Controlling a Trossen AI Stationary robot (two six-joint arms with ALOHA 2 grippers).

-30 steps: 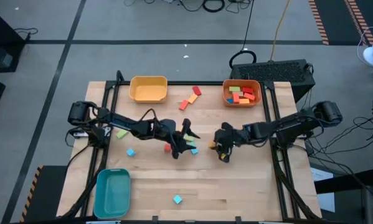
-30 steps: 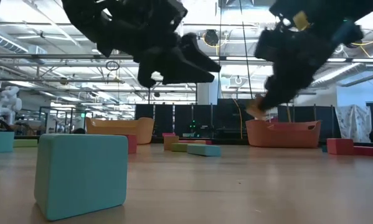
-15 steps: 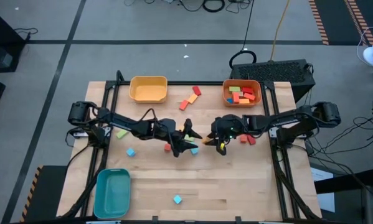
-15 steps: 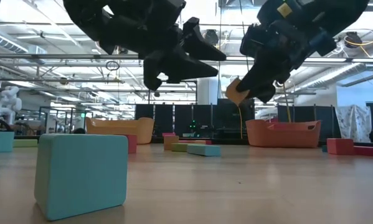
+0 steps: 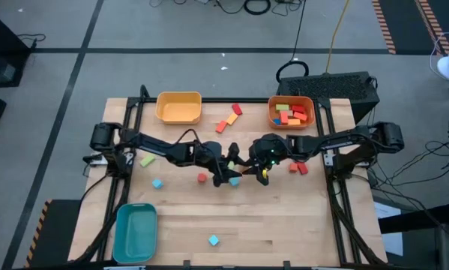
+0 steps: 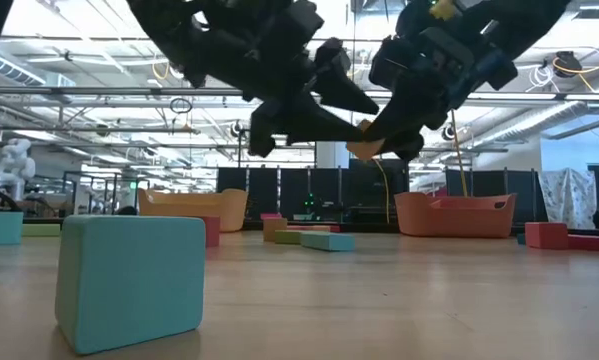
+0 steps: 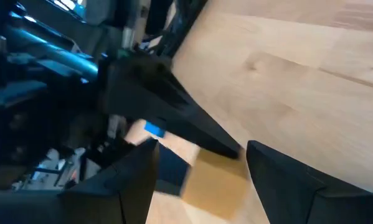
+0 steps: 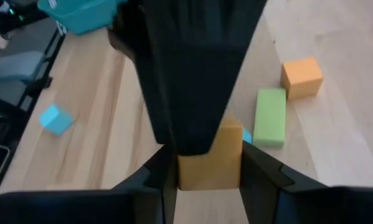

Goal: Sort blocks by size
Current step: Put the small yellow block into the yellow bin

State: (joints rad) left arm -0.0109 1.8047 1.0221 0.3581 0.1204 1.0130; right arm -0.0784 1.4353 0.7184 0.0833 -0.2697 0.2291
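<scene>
No writing shows; right gripper (image 8: 209,163) clamps a tan block (image 8: 210,163).

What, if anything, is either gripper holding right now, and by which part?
The right gripper pinches a tan block by two opposite side faces, in the air. The left gripper is open, holding nothing.

Lab bay, grey floor, open ceiling.
Wooden table (image 5: 284,225) sits on a grey floor (image 5: 52,90) crossed by dark tape lines; cables (image 5: 258,7) lie at the far edge, a black case (image 5: 336,84) sits behind the table, striped hazard tape (image 5: 385,26) runs off to one side. Low view: white trusses (image 6: 69,95) overhead, bright ceiling lights, dark panels (image 6: 279,190) along the back.
</scene>
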